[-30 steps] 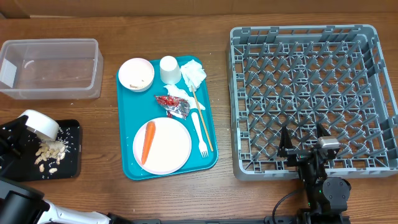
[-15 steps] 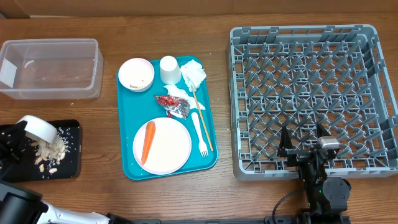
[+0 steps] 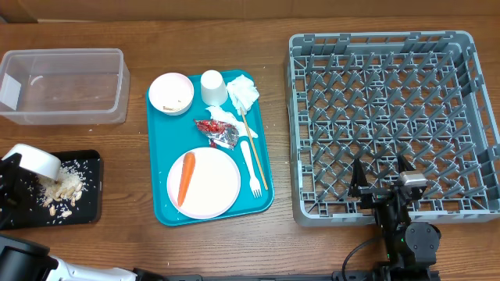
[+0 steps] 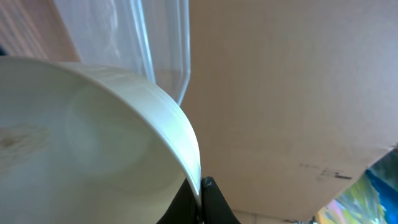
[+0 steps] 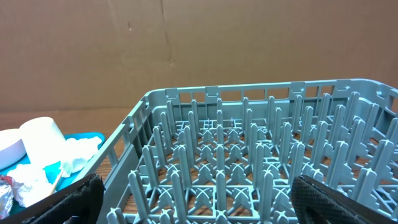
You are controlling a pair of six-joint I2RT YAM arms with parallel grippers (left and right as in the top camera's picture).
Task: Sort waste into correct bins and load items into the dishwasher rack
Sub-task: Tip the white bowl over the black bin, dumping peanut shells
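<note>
The left gripper [image 3: 12,178] is closed tight on the rim of a small round white bowl [image 3: 35,160], one finger inside the wall and one outside. The bowl hangs tipped, just ahead of the fingers, above a heap of pale pasta and rice [image 3: 61,187] on the flat black rectangular tray [image 3: 90,199]. In the wrist view the bowl looks nearly empty. It is judged rigid, light and smooth-walled, so liable to slip or pivot in a rim pinch; a deeper bite on the wall is advisable. The right gripper [image 3: 380,178] stands fully spread and empty, the large grey pegged plastic rack [image 3: 383,37] directly before it.
</note>
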